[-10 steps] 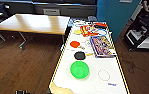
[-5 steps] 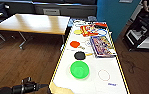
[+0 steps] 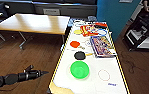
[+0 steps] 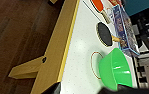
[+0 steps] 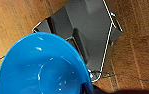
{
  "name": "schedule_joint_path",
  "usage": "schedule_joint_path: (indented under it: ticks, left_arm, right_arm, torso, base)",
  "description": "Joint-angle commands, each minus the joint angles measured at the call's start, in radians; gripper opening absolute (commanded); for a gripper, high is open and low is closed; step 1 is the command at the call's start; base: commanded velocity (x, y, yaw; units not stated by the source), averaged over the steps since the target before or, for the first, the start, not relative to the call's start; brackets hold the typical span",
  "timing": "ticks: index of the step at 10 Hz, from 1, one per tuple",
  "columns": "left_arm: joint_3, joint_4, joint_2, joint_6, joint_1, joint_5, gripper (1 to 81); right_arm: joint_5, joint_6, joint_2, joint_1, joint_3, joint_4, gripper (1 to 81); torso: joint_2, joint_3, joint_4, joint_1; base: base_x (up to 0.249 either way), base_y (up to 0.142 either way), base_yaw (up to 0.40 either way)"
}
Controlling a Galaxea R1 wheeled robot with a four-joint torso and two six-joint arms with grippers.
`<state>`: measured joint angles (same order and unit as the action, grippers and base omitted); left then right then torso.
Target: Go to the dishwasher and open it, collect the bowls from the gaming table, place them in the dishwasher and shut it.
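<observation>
Jaws first: on the left gripper (image 3: 43, 72) I cannot tell if they are wide or pressed together, because it looks like one dark point. From the head view, that arm reaches in low over the wood floor (image 3: 27, 60), just beside the long yellow edge of the gaming table (image 3: 65, 45). The green bowl (image 3: 79, 69) sits on the white top near the close end, between that edge and a red ring (image 3: 103, 74). A black paddle (image 3: 79, 55) lies just past the bowl, toward the far end.

From the left wrist view, the green bowl (image 4: 115, 70) is near and empty. The yellow edge (image 4: 68, 42) must be crossed first, so I think the arm should lift over it, then come down on the bowl's near rim. The black paddle (image 4: 104, 33) is close, so the room on that side is small.

From the right wrist view, the blue bowl (image 5: 40, 67) looks held by the right gripper, over the floor.
</observation>
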<state>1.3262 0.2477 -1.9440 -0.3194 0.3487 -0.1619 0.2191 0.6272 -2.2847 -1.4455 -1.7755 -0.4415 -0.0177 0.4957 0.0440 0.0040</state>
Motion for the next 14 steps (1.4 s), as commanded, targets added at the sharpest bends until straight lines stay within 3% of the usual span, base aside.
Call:
schedule_joint_path:
  ticks: [1, 6, 12, 13, 14]
  left_arm:
    - [0.107, 0.022, -0.052, -0.056, -0.171, -0.103, 81.1]
    - [0.119, 0.007, -0.200, -0.056, -0.173, -0.133, 81.1]
    - [0.274, 0.018, -0.400, -0.058, -0.168, -0.146, 81.1]
    - [0.298, 0.024, -0.414, -0.070, -0.168, -0.145, 81.1]
    - [0.326, 0.021, -0.426, -0.104, -0.173, -0.148, 81.1]
  right_arm:
    - [-0.049, -0.004, 0.046, 0.009, 0.022, -0.020, 1.0]
    - [-0.049, -0.004, 0.040, 0.012, 0.022, -0.020, 1.0]
    - [-0.049, -0.004, 0.035, 0.012, 0.018, -0.020, 1.0]
    - [-0.049, -0.004, 0.034, 0.016, 0.018, -0.022, 1.0]
    - [-0.049, -0.004, 0.031, 0.016, 0.016, -0.022, 1.0]
  torso:
    - [0.000, 0.000, 0.000, 0.000]
    - [0.000, 0.000, 0.000, 0.000]
    - [0.000, 0.000, 0.000, 0.000]
    - [0.000, 0.000, 0.000, 0.000]
    - [0.000, 0.000, 0.000, 0.000]
  base:
    - [0.000, 0.000, 0.000]
    - [0.000, 0.000, 0.000]
    - [0.000, 0.000, 0.000]
    - [0.000, 0.000, 0.000]
    - [0.000, 0.000, 0.000]
